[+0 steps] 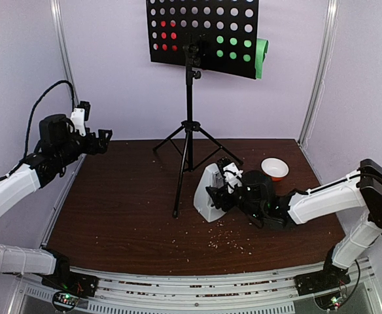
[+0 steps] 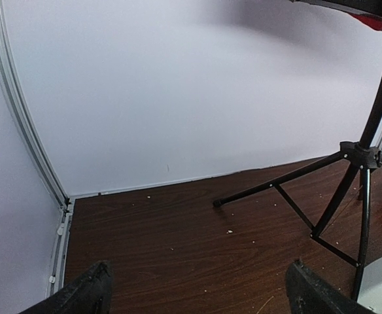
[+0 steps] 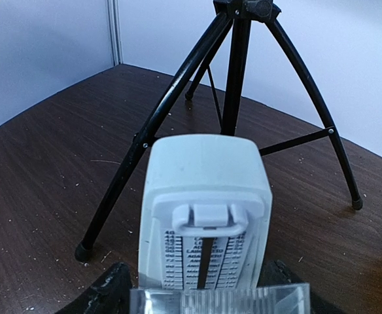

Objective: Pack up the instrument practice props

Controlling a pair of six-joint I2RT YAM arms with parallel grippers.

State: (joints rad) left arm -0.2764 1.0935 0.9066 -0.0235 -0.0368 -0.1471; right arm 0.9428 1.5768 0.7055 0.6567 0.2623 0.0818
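My right end effector [image 3: 201, 281] sits low just in front of the stand [image 1: 190, 131], to the right of its front leg, facing the metronome [image 3: 204, 196]. Its fingers look pinched on the side edges of the clear cover [image 3: 217, 299], held against the metronome's open face. My left end effector [image 2: 199, 267] hangs spread and holding nothing, well to the left of the stand.

I judge the cover to be thin, stiff, slick plastic. A hard squeeze could bow or crack it, so light pressure on the flat side edges is enough. The metronome is a light, hard-shelled pyramid, narrow at the top, and a push could tip it on the desk [image 1: 112, 209]. I would take it low, across its two sloped sides. Its pendulum looks delicate.

The stand is top-heavy on thin legs, so the pole is the place to grip. The green sheet [image 1: 261, 57] and red sheet [image 1: 168, 36] on its tray are limp paper, best taken by an edge.
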